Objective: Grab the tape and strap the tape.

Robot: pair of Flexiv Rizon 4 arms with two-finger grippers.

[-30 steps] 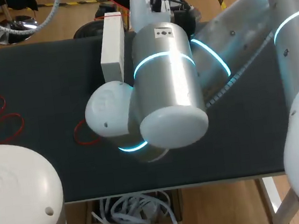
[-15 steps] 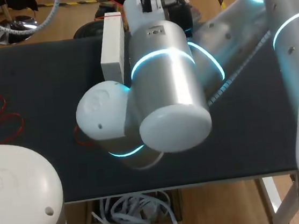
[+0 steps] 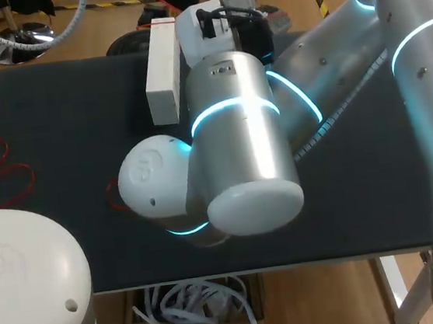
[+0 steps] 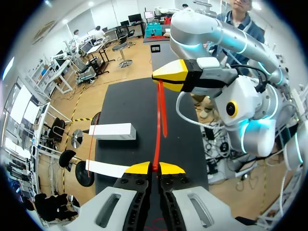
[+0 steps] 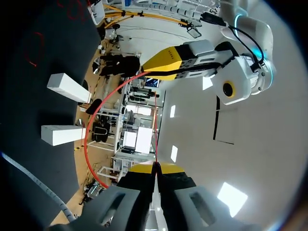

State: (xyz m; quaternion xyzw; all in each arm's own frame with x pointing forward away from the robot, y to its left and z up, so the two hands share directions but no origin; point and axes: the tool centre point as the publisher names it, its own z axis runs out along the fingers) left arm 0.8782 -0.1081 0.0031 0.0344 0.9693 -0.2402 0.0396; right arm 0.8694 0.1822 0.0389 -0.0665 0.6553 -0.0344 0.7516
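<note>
Loose red loops [image 3: 1,180] lie near the left edge of the black table [image 3: 53,102]. The left gripper [image 4: 154,167] is clamped tight on one end of the red band [image 4: 158,125], which stretches through the air to the right gripper [image 4: 156,79], pinched closed on its other end. A white box [image 4: 111,131] rests on the table below, off to one side.

The bench [image 3: 57,133] is covered in a matt black, faintly cloth-like surface. The right arm [image 3: 236,128] is sheathed in brushed silver metal and capped in glossy white plastic. The red band [image 4: 162,113] is seen as smooth and rubbery, the white box [image 3: 163,74] as matt card.
</note>
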